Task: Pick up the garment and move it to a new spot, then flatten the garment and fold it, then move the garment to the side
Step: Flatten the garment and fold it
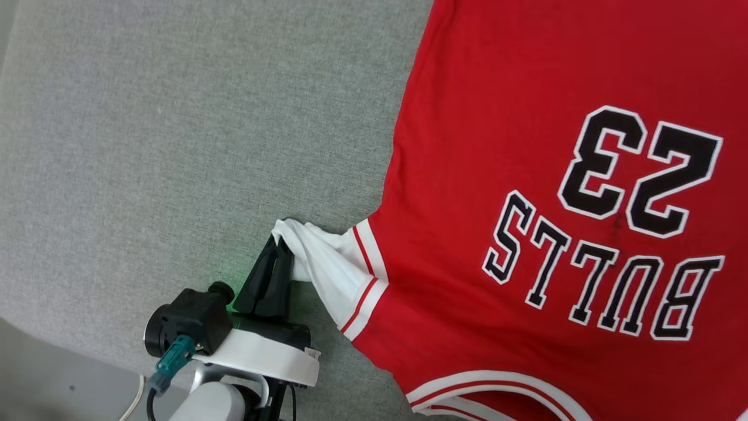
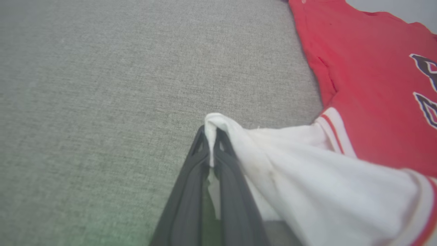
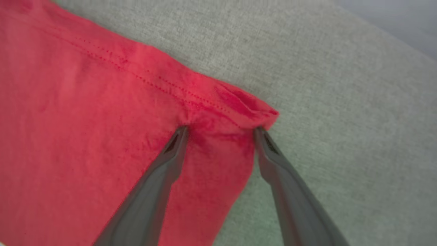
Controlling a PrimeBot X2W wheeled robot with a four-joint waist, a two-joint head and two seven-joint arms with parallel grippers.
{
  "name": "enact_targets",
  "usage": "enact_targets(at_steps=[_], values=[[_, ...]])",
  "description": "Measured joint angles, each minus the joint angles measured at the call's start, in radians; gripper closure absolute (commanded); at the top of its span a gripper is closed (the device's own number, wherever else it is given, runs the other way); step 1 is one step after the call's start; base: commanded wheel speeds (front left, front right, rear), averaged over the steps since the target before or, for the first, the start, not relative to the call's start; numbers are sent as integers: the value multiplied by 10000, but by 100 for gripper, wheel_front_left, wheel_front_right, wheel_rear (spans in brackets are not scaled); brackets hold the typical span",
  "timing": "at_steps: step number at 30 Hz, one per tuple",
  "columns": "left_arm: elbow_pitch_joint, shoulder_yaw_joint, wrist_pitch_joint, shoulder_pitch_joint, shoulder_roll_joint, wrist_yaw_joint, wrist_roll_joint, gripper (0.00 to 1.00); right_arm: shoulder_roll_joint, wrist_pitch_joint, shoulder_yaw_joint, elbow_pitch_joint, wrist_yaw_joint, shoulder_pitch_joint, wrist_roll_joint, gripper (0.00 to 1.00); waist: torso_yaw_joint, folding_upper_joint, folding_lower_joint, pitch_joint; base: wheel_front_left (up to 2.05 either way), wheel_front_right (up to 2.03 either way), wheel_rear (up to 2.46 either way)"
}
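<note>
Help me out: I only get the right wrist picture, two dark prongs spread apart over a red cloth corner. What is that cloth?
Observer: A red jersey. The head view shows its black "BULLS 23" print, upside down from there.
Operator: Is it all red?
Observer: No, the sleeve is white with red-striped trim.
Operator: Is anything holding it?
Observer: Yes, the left gripper is shut on that sleeve's bunched edge, above the grey fabric surface.
</note>
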Motion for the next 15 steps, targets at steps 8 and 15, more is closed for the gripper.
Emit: enact_targets(at_steps=[8,15], values=[[316,374,-29,-17,-508,-466,397,100,-180,-472,305,539,-2,115,-194,100,155,0,-4,270,0,0,0],[746,663,-27,129,-575,-600,481,100,27,-1475,416,953,2,264,105,100,-96,0,-2,-324,0,0,0]])
